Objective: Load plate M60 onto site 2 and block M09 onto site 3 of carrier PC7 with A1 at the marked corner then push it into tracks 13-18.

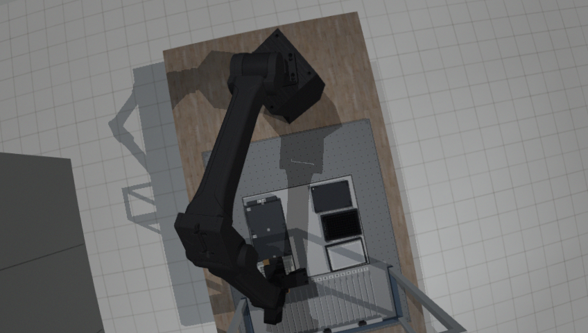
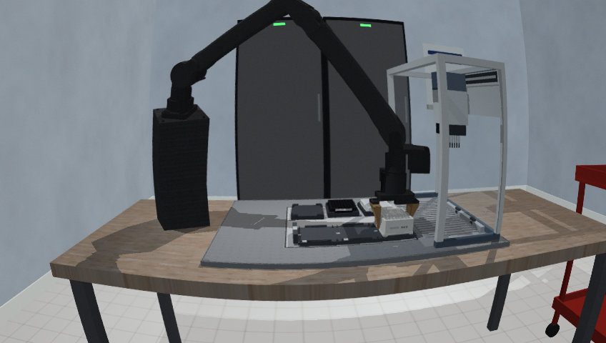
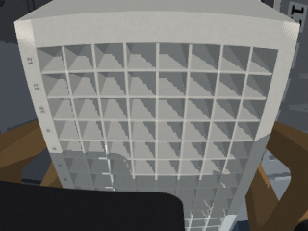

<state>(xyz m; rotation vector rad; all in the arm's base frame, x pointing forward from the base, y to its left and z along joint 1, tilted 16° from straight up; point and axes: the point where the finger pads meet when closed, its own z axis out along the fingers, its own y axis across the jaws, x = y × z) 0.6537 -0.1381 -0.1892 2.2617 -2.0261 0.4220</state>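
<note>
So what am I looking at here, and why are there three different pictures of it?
It is one black jointed robot arm bolted to a black pedestal on a wooden table. One picture looks straight down, one looks from the side of the room, and one comes from a camera on the arm's wrist. The gripper, with brown fingers, is shut on a white deep-well block, a box full of square wells, at the end of a long dark plate carrier. Beside that lie three nests: a dark plate, a black plate with many wells and an empty white nest. The white frame houses the instrument's loading rails.
</note>
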